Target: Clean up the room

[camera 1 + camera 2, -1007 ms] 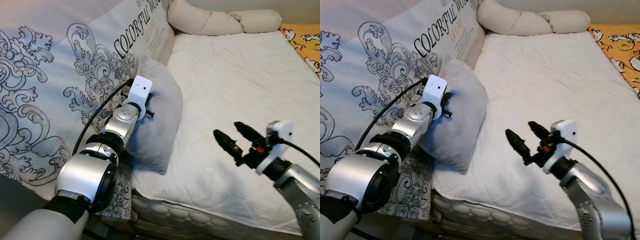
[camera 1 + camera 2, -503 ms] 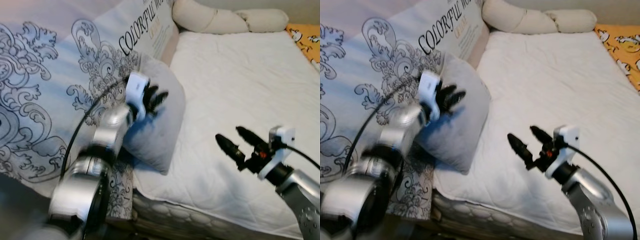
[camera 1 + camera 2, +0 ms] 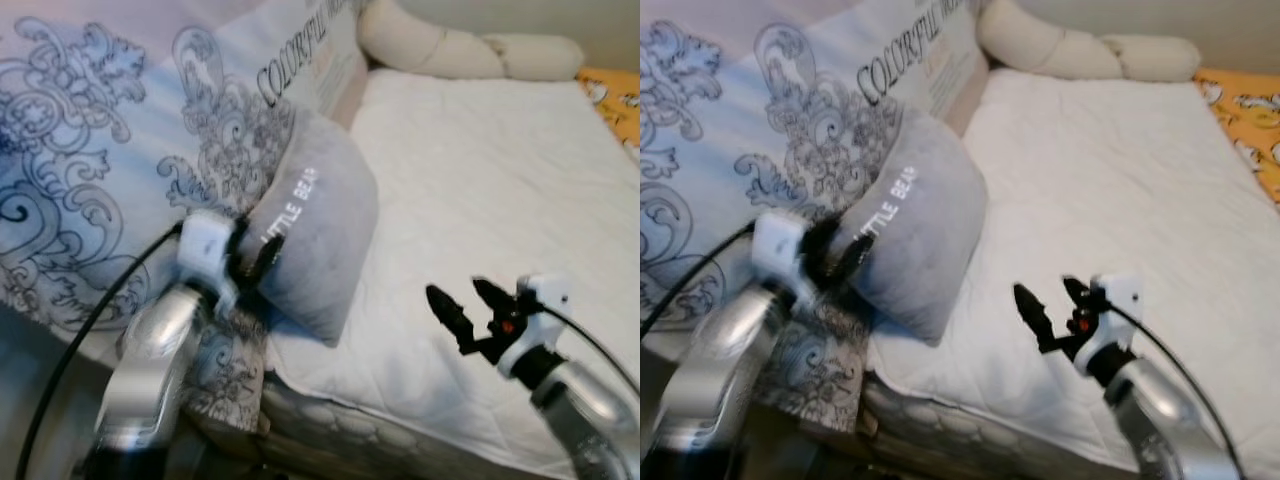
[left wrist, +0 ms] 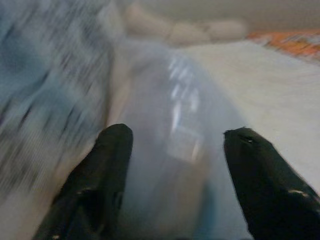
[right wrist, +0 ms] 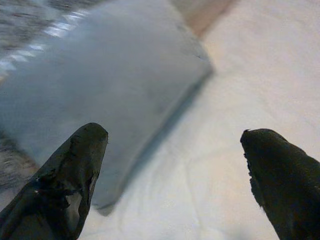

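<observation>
Motion blur smears the left arm [image 3: 150, 350] in both eye views, so its gripper [image 3: 255, 262] at the grey pillow [image 3: 315, 235] is a dark smudge. The left wrist view is blurred too, and the pillow's white lettering [image 4: 182, 107] cannot be read there. The orange patterned cloth [image 3: 1245, 105] is cut by the picture's edge. The patterned duvet [image 3: 110, 170] covers the bed's left side, its printed title cropped at the top.

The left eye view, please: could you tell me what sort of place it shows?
Most likely a bedroom: a bed with a white quilted mattress cover, a grey pillow at its edge, and a long cream bolster at the far end.
</observation>
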Controlling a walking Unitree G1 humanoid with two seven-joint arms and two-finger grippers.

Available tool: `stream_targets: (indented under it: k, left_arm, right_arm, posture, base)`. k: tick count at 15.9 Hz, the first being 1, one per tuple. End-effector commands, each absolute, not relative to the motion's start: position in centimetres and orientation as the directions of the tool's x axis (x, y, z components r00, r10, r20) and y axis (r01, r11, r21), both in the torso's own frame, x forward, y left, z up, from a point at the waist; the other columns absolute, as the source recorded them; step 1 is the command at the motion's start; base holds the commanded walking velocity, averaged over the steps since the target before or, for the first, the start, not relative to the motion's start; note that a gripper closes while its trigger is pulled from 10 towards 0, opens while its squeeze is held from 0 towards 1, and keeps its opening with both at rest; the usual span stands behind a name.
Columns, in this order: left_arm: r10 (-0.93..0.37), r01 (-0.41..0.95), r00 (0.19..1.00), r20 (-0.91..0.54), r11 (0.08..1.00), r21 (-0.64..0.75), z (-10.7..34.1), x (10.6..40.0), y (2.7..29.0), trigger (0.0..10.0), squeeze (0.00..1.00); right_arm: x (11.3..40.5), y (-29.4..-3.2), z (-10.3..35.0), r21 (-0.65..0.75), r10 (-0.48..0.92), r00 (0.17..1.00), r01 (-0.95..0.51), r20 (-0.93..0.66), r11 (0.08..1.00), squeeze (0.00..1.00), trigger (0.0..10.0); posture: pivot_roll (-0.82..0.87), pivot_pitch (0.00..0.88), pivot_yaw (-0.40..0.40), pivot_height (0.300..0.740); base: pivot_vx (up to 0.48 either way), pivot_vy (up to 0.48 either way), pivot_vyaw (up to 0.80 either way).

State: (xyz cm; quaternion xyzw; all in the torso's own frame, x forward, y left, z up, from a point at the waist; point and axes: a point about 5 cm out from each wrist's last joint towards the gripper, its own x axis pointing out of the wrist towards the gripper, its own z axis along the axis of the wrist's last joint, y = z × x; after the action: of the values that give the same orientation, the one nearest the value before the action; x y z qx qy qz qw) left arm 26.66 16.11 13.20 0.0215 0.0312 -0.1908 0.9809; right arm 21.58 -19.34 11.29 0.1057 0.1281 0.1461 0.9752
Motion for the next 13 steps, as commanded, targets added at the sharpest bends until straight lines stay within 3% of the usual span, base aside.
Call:
stream_targets:
  k: [1,4,9,13]
  left_arm:
    - [-0.331,0.336,0.94,-0.08,0.941,0.049,13.7,26.2,16.5,10.0,0.98]
    - [-0.112,0.128,0.976,-0.189,0.989,0.074,12.5,23.6,19.2,10.0,1.0]
    - [-0.064,0.085,0.968,-0.242,0.993,0.076,12.4,22.8,19.8,10.0,1.0]
    - [-0.053,0.078,0.967,-0.249,0.993,0.092,12.3,22.9,19.8,10.0,1.0]
  right_arm:
    - [21.5,-19.9,11.0,0.218,0.245,0.938,-0.192,-0.247,0.957,0.0,10.0]
    - [21.8,-18.9,10.0,0.226,0.144,0.95,-0.081,-0.277,0.971,0.0,10.0]
    - [21.7,-18.8,9.6,0.245,0.071,0.951,0.005,-0.301,0.97,0.0,10.0]
    - [23.1,-18.0,9.9,0.197,0.077,0.953,-0.019,-0.293,0.98,0.0,10.0]
  posture:
    - [-0.12,0.0,0.026,0.74]
    - [-0.09,0.0,0.004,0.74]
    - [-0.1,0.0,0.011,0.74]
    - [-0.09,0.0,-0.003,0.74]
  base:
    - [0.0,-0.45,0.0]
    - [0.0,-0.456,0.0]
    - [0.0,-0.458,0.0]
    - [0.0,-0.446,0.0]
